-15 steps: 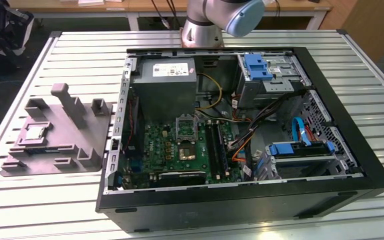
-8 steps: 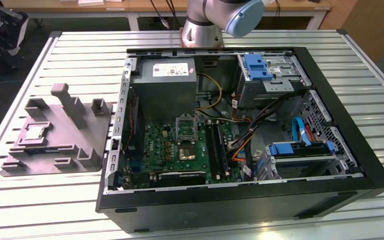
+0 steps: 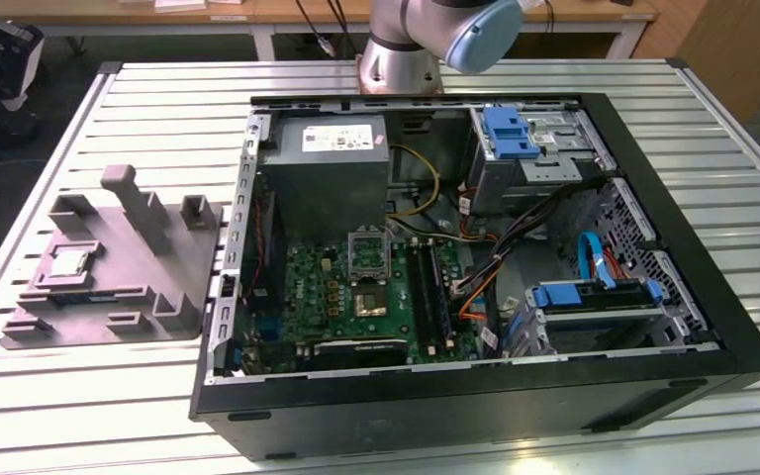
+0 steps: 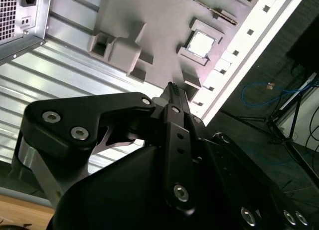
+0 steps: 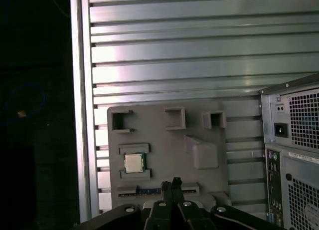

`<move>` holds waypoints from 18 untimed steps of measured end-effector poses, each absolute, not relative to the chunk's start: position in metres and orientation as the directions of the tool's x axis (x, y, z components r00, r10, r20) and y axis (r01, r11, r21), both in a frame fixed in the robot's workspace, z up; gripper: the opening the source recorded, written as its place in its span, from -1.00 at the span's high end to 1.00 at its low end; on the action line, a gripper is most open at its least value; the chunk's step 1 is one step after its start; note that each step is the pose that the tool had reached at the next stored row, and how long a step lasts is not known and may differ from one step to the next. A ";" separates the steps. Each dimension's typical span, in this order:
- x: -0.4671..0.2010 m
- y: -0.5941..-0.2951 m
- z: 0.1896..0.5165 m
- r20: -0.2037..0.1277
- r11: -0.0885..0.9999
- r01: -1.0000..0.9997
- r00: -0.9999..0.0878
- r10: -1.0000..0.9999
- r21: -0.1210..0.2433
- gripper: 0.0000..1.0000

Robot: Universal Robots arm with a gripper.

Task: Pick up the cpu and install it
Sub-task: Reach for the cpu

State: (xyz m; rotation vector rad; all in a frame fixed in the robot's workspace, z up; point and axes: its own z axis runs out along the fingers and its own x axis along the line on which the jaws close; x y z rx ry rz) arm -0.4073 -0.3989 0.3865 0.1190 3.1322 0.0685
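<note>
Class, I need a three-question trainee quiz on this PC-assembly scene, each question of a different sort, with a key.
1. True or false: the cpu lies in the grey fixture on the slatted table.
2. Multiple choice: the tool is A) shut on the cpu, B) shut, empty and apart from the cpu, C) gripping the fixture.
3. Fill in: in the exterior view, the fixture sits on the computer case's ____ side.
Key: 1 true; 2 B; 3 left.
</note>
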 end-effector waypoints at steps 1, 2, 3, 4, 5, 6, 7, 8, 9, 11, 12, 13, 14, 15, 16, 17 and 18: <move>-0.410 -0.399 0.386 -0.005 0.996 0.076 -0.997 0.076 0.044 0.79; -0.413 -0.399 0.386 -0.005 0.996 0.075 -0.997 0.076 0.044 0.79; -0.415 -0.399 0.386 -0.005 0.996 0.075 -0.997 0.076 0.044 0.79; -0.418 -0.399 0.386 -0.005 0.996 0.075 -0.997 0.075 0.044 0.79; -0.420 -0.399 0.386 -0.005 0.996 0.075 -0.997 0.075 0.044 0.79; -0.422 -0.399 0.386 -0.005 0.996 0.075 -0.997 0.075 0.044 0.79; -0.424 -0.399 0.386 -0.005 0.996 0.075 -0.997 0.075 0.044 0.79; -0.426 -0.399 0.386 -0.005 0.996 0.075 -0.997 0.075 0.044 0.79; -0.428 -0.399 0.386 -0.005 0.996 0.075 -0.997 0.075 0.044 0.79; -0.432 -0.399 0.386 -0.005 0.996 0.075 -0.997 0.075 0.044 0.79; -0.434 -0.399 0.386 -0.005 0.996 0.075 -0.997 0.075 0.044 0.79; -0.436 -0.399 0.386 -0.005 0.996 0.075 -0.997 0.075 0.044 0.79; -0.438 -0.399 0.386 -0.005 0.996 0.075 -0.997 0.076 0.044 0.79; -0.440 -0.399 0.386 -0.005 0.996 0.075 -0.997 0.075 0.044 0.79; -0.441 -0.399 0.386 -0.005 0.996 0.075 -0.997 0.076 0.044 0.79; -0.443 -0.399 0.386 -0.005 0.996 0.075 -0.997 0.076 0.044 0.79; -0.444 -0.399 0.386 -0.005 0.996 0.075 -0.997 0.076 0.044 0.79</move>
